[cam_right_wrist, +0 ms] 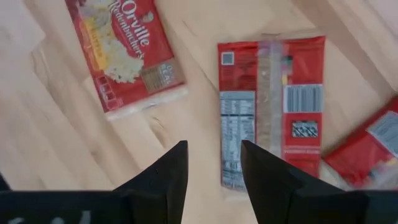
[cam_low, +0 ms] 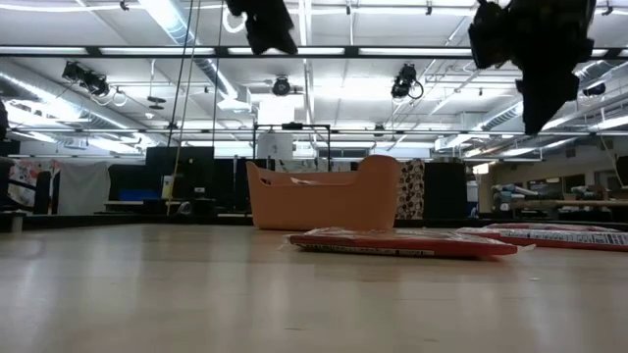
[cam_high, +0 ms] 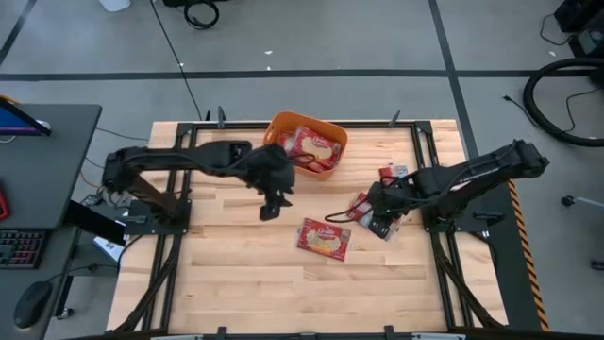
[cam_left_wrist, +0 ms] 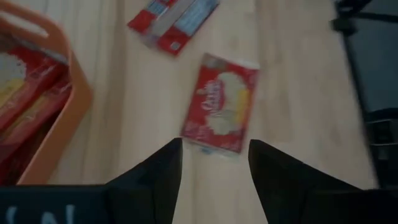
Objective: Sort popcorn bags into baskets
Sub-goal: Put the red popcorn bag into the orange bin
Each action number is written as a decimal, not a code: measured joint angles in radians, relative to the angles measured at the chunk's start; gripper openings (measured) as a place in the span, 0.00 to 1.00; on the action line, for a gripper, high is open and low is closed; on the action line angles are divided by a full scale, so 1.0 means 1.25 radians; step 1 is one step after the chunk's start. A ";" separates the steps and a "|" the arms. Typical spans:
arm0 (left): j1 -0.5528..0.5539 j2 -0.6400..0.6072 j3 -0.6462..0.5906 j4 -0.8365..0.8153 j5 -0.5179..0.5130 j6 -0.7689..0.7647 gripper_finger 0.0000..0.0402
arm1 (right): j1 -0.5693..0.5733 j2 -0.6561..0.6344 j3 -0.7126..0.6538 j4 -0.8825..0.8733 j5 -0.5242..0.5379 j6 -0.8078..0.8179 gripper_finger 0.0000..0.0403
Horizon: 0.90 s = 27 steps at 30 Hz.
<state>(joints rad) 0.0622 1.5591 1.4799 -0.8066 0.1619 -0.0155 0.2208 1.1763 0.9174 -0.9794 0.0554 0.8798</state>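
The orange basket (cam_high: 332, 151) stands at the table's far middle with several red popcorn bags (cam_high: 311, 144) inside. One bag (cam_high: 324, 238) lies flat, face up, on the table's middle; another (cam_right_wrist: 270, 99) lies label side up to its right. My left gripper (cam_high: 274, 203) hovers open near the basket, above the table, with the face-up bag (cam_left_wrist: 221, 109) ahead of its fingers. My right gripper (cam_high: 380, 227) hangs open, pointing down over the near end of the label-side-up bag, clear of it. In the low view both grippers (cam_low: 265, 25) (cam_low: 540, 69) are high above the bags (cam_low: 402, 242).
One more bag lies at the right, beyond the label-side-up bag. Black frame rails (cam_high: 425, 161) run along the table's sides. Bare wood (cam_high: 236, 274) stretches across the near half.
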 joint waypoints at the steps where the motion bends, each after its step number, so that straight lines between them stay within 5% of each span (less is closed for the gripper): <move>1: -0.010 -0.010 0.000 0.002 0.000 -0.004 0.47 | -0.002 0.000 -0.012 0.016 0.003 -0.001 0.38; 16: -0.076 -0.120 -0.001 -0.076 -0.076 -0.059 0.47 | 0.107 0.221 -0.079 0.074 0.068 0.136 0.37; 27: -0.080 -0.150 0.000 -0.194 -0.070 -0.089 0.47 | 0.126 0.293 -0.079 0.032 0.218 0.355 0.37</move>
<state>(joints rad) -0.0381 1.3716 1.4797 -1.0490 0.0742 -0.1264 0.3782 1.5431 0.8188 -0.9396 0.3277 1.3234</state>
